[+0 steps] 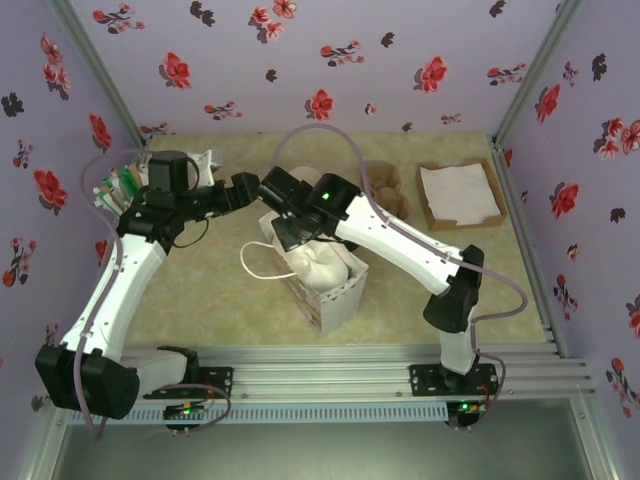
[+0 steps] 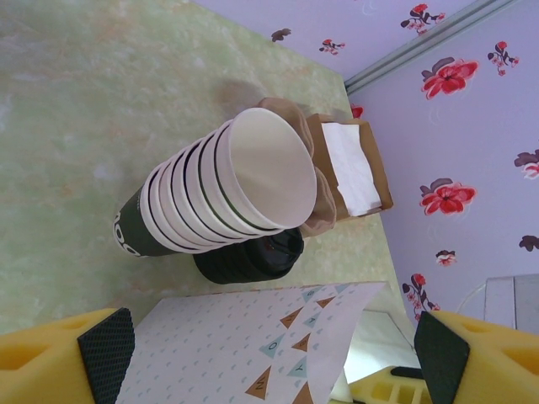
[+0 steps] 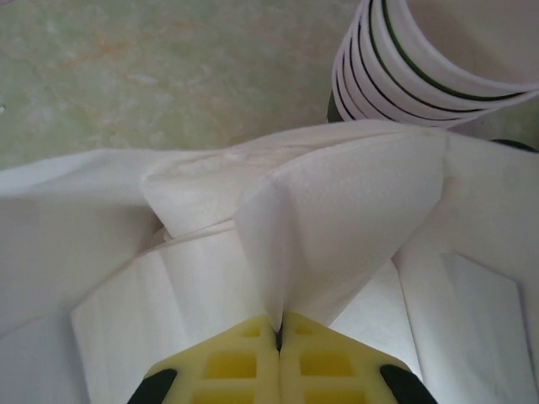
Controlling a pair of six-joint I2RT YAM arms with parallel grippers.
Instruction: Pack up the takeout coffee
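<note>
Standing wide open and empty, left gripper (image 2: 274, 352) faces stack of cream-rimmed paper cups (image 2: 227, 185). At the desk's (image 1: 200, 290) middle, right gripper (image 3: 279, 332) is clamped on white paper fold (image 3: 337, 219) of patterned paper bag (image 1: 335, 300). Takeout coffee's place: cannot tell.

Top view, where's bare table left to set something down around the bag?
Bare table lies front left, between the left arm and the paper bag, and front right, between the right arm and the napkin tray. Crowded: the back middle, where both arms meet over the bag, the right gripper pinching white paper, beside the cup stack.
</note>
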